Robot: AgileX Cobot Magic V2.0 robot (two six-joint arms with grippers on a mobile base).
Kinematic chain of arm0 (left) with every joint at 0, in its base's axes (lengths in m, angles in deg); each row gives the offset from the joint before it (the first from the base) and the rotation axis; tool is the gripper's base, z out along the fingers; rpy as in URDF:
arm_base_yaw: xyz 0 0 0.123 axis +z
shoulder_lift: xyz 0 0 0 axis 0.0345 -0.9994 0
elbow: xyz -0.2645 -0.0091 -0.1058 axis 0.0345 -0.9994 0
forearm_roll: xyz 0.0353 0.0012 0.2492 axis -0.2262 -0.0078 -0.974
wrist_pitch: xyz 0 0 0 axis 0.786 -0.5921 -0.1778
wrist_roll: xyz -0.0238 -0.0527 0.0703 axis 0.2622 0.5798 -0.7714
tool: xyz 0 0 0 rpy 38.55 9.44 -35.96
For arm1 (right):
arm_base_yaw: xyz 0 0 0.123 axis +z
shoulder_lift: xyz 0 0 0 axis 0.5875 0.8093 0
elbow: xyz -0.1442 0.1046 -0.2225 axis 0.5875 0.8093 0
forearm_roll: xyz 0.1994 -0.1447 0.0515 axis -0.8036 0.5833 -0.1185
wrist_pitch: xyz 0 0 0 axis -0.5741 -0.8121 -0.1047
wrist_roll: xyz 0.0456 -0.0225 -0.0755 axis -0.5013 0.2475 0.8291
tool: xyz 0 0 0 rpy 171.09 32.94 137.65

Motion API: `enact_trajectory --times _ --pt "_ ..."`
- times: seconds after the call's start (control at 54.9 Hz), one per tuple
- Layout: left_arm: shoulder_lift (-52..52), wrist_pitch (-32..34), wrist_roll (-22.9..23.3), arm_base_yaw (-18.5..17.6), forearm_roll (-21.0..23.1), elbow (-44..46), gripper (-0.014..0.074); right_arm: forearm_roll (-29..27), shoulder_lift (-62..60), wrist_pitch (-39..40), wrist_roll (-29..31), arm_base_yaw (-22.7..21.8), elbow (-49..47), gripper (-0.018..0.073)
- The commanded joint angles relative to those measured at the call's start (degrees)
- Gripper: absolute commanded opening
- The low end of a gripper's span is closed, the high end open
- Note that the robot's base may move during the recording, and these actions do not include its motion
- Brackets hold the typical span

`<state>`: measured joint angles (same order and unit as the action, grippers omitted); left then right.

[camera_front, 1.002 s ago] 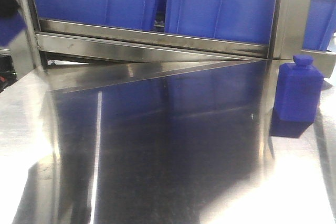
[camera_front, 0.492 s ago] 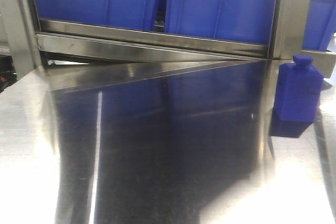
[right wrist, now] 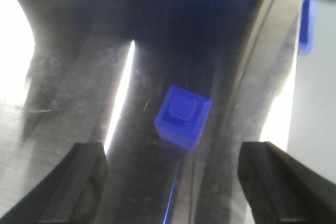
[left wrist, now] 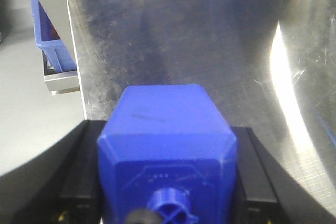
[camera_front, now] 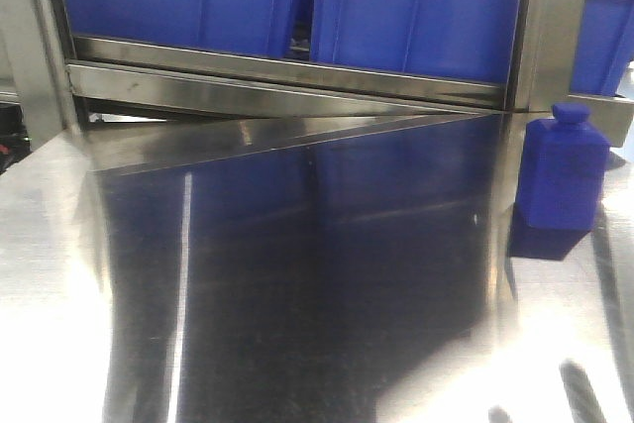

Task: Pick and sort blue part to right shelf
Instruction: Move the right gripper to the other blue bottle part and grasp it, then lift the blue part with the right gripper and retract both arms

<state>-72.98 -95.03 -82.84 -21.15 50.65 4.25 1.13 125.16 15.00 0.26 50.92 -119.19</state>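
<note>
A blue bottle-shaped part [camera_front: 561, 171] stands upright on the steel table at the right, in front of the steel-framed shelf [camera_front: 287, 71] with large blue bins [camera_front: 416, 7]. From above in the right wrist view this part [right wrist: 183, 112] lies ahead of my right gripper [right wrist: 173, 182], which is open and empty, its fingers [right wrist: 79, 182] wide apart. Dark blurred tips [camera_front: 582, 391] show at the bottom right of the front view. My left gripper [left wrist: 168, 182] is shut on a second blue part [left wrist: 165, 129], held above the table's left edge.
The steel table [camera_front: 297, 274] is shiny with strong glare. A shelf upright [camera_front: 545, 27] stands just behind the standing part. In the left wrist view a blue bin [left wrist: 47, 40] on a steel ledge sits beyond the table's left edge.
The left arm with its blue part, seen at the front view's top left a second ago, has left that view. Dark tips have appeared at the bottom right.
</note>
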Motion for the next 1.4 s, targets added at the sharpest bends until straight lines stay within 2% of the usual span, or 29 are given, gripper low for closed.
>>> enact_trajectory --times 0.0,0.127,0.2,0.583,0.911,1.056,1.22,1.384 --pt "0.32 4.18 -0.11 -0.51 0.18 1.53 0.034 1.77 5.65 -4.04 -5.14 0.07 -8.52 0.0622" --pt "0.32 4.18 -0.11 -0.51 0.18 1.53 0.034 6.97 13.16 -11.66 -12.59 0.07 -14.97 0.0622" --pt "0.32 4.18 -0.11 -0.51 0.18 1.53 0.034 8.34 16.33 -12.96 -14.4 0.07 -16.5 0.0622" --pt "0.32 4.18 -0.11 -0.51 0.18 1.53 0.034 6.81 27.05 -9.8 -14.89 2.78 -16.77 0.0622" --pt "0.32 3.85 -0.11 -0.51 0.18 1.53 0.034 6.8 35.03 -8.5 -15.45 2.83 -16.77 0.0617" --pt "0.32 4.52 -0.11 -0.51 0.18 1.53 0.034 6.8 35.82 -7.29 -15.45 2.83 -16.71 0.0522" --pt "0.43 6.42 -0.11 -0.51 -0.9 1.15 0.034 7.61 35.23 -6.48 -15.45 2.83 -16.71 0.0316" --pt "4.73 13.17 -0.11 0.4 -1.47 -5.33 0.0335 8.69 33.94 -7.08 -15.4 2.83 -16.36 0.03"
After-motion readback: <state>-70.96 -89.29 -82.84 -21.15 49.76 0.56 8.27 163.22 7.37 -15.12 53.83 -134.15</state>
